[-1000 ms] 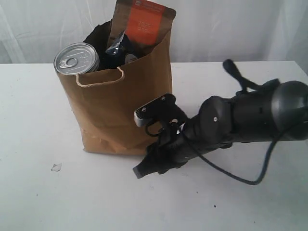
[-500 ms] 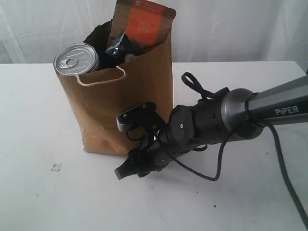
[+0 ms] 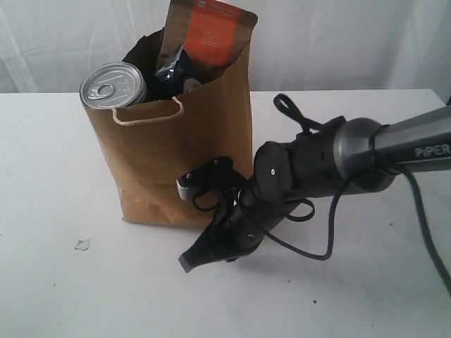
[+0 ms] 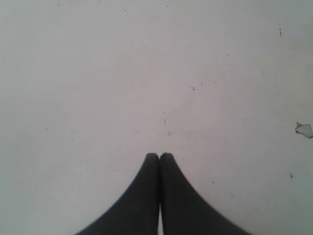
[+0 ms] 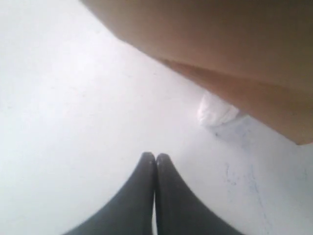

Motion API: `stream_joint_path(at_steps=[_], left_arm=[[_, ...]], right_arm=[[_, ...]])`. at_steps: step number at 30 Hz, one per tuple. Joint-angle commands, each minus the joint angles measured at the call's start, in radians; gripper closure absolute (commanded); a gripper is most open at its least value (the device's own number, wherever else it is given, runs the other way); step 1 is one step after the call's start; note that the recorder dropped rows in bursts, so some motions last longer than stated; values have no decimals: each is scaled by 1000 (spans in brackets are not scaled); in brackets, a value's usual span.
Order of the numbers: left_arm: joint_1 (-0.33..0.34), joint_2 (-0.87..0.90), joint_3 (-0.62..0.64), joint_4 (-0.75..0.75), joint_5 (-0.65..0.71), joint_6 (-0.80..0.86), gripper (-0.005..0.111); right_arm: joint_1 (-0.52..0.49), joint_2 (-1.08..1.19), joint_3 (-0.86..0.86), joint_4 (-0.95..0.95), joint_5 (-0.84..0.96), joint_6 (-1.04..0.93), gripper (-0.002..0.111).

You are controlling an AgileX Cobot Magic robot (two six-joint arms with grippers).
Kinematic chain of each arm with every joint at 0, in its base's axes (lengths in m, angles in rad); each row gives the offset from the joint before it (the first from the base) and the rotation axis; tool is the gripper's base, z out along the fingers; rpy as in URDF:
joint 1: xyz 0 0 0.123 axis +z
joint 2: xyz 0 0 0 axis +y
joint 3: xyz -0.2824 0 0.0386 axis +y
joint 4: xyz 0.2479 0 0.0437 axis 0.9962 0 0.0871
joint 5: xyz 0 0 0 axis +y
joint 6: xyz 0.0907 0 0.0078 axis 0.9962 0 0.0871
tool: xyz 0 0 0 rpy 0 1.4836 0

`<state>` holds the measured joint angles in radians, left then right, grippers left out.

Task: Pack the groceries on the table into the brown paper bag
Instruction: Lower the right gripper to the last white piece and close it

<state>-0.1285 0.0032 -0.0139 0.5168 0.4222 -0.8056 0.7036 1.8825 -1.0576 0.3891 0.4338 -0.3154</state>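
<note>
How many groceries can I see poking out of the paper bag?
3. A silver-lidded jar at the left of the bag, an orange-labelled pouch standing tallest at the back, and a dark pack between them. More may be hidden inside.

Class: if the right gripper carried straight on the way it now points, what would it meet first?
Most likely the white table, just in front of the paper bag. The shut right gripper slants down past the bag's base, though depth is hard to judge.
</note>
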Motion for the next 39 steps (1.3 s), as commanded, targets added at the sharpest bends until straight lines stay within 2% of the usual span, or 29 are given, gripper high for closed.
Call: stream_joint_path(at_steps=[1, 4, 9, 11, 17, 20, 27, 39], left_arm=[[-2, -3, 10, -11, 42, -2, 107], [-2, -3, 10, -11, 42, -2, 107], [-2, -3, 10, -11, 42, -2, 107], [-2, -3, 10, -11, 42, -2, 107], [-2, -3, 10, -11, 42, -2, 107], [-2, -3, 10, -11, 42, -2, 107], [-2, -3, 10, -11, 42, -2, 107], [-2, -3, 10, -11, 42, -2, 107]], right_arm=[[-6, -132, -24, -11, 127, 7, 108], [-6, -192, -24, -42, 113, 7, 108], [-6, -161, -22, -75, 53, 5, 107], [-6, -125, -22, -116, 46, 5, 99], [-6, -54, -27, -125, -4, 7, 65], [-6, -43, -28, -125, -58, 10, 55], [-6, -4, -28, -125, -174, 118, 55], [-6, 50, -28, -125, -165, 163, 61]])
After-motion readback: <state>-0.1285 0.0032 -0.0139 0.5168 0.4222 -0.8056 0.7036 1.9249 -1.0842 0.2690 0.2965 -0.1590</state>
